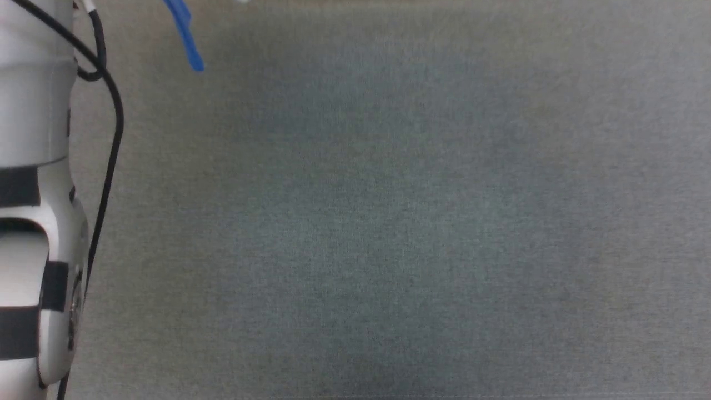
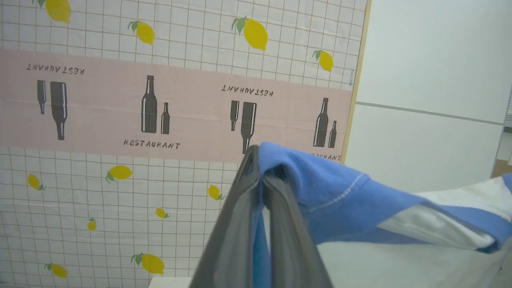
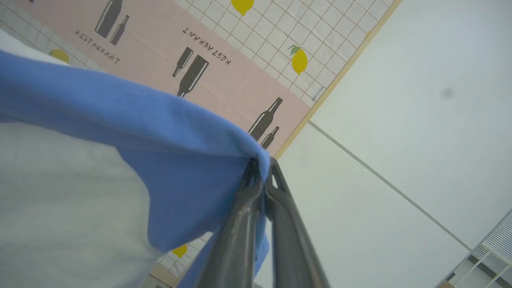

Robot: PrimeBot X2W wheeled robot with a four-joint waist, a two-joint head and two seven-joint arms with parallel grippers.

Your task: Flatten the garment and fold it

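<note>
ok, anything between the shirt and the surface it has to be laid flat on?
Nothing visible. The left gripper and the right gripper are each shut on blue fabric of the garment, holding it raised. In the head view the grey surface has nothing lying on it.

Blue edge of the garment (image 3: 172, 160) tight in the right tool (image 3: 263, 167)

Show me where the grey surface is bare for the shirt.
The grey surface is bare right of the pale forearm and black cable. Crowding: the left edge, with a blue tip of the garment at top left.
</note>
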